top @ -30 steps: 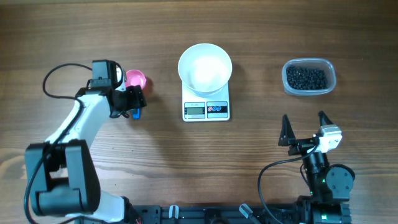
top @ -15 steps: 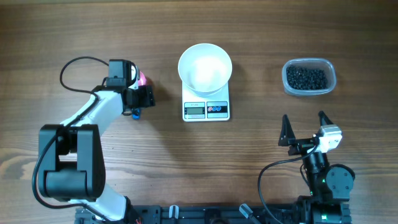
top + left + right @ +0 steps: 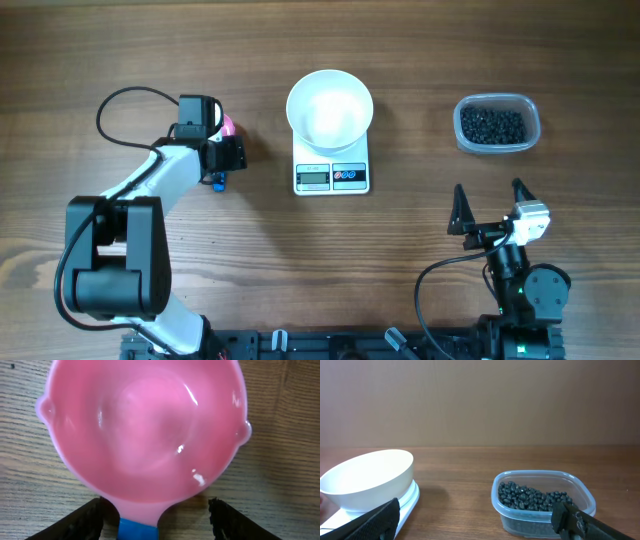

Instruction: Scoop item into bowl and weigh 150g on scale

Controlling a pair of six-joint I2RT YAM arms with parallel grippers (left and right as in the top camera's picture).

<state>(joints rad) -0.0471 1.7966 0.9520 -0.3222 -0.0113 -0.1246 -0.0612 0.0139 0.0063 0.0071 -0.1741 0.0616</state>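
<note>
Pink filling the left wrist view: hanging the left tool (image 3: 155, 510) close over the scoop cup (image 3: 145, 430), holding its fingers (image 3: 82, 521) spread to either side of the blue handle (image 3: 137, 529) and pinching nothing. Seeing the white bowl (image 3: 329, 107) sitting on the scale (image 3: 331, 177) at mid-table, to the right of that cup. Finding the black beans (image 3: 491, 124) lying heaped in the clear tub (image 3: 534, 126), well apart to the right of the bowl. Holding the right tool (image 3: 488, 190) spread wide, gripping nothing, near the front edge of the wooden table (image 3: 400, 60).
</note>
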